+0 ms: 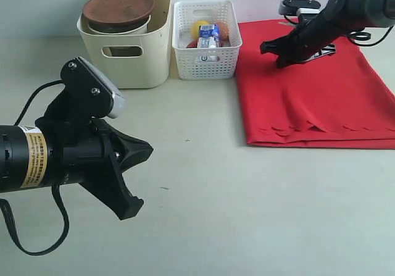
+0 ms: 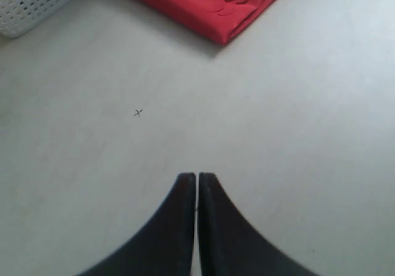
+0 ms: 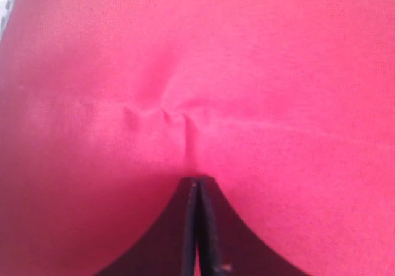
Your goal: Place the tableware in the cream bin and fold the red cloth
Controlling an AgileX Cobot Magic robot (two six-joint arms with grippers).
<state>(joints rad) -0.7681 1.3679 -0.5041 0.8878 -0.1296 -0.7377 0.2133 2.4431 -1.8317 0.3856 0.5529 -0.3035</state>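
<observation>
I am holding my right pincer (image 3: 197, 182) pressed shut, tips touching the doubled-over red cloth (image 1: 315, 97) where small puckers are showing. Whether fabric is caught, I cannot tell. My left pincer (image 2: 197, 178) is hanging shut above the table (image 1: 203, 189) — the wooden plate (image 1: 118, 7) is sitting in the cream bin (image 1: 133, 63).

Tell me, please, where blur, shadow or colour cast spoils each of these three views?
Exterior view: even light, cream bin and red cloth sharp, the left arm looms large. Left wrist view: table mark crisp, left gripper soft-edged, faint shadow beside the cloth. Right wrist view: cloth washes to pink, weave blurred, right gripper dark.
</observation>
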